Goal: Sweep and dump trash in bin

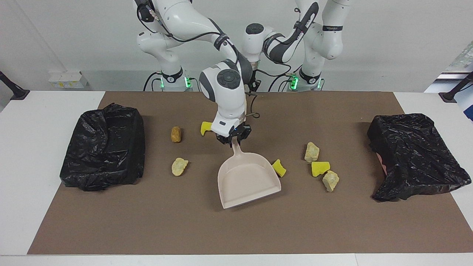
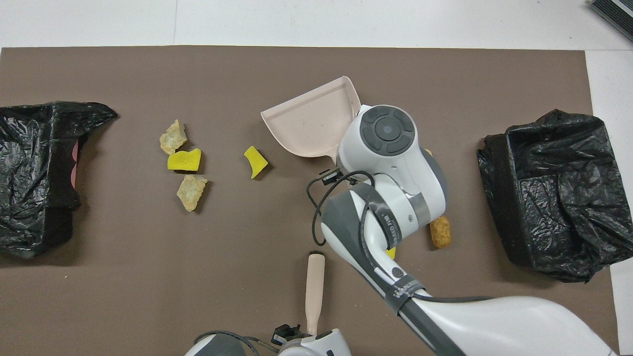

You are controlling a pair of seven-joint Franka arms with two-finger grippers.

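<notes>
Seven pieces of trash lie loose on the brown mat, none in the pan yet. In the facing view a golden-brown crusty lump (image 1: pixel 176 134), a pale beige lump (image 1: pixel 179 166) and a bright yellow sponge chunk (image 1: pixel 205 128), half hidden by the arm, sit mid-frame toward the right arm's end. A yellow sponge wedge (image 1: pixel 279 167) lies just beside the pan's side wall. A tight cluster of two pale crusty lumps (image 1: pixel 311 152) (image 1: pixel 330 180) with a yellow sponge block (image 1: pixel 320 168) between them sits toward the left arm's end.

At frame centre the beige plastic dustpan (image 1: pixel 247 179) points its open mouth toward the bottom of that frame. The right hand (image 1: pixel 232 139) is clamped on its handle.

At the overhead frame's bottom edge, the left hand (image 2: pixel 309 343) meets a slim beige stick-like handle (image 2: pixel 315 287); whether it grips it I cannot tell.

One crumpled black bag-lined bin (image 1: pixel 103 146) stands at the right arm's end of the counter (image 1: pixel 22 166), another (image 1: pixel 414 155) at the left arm's end.

My read: sweeping is only starting. Next, the pan's lip should sit flat against the mat, close to a piece, probably the wedge beside it, while the other arm pushes that piece in.
</notes>
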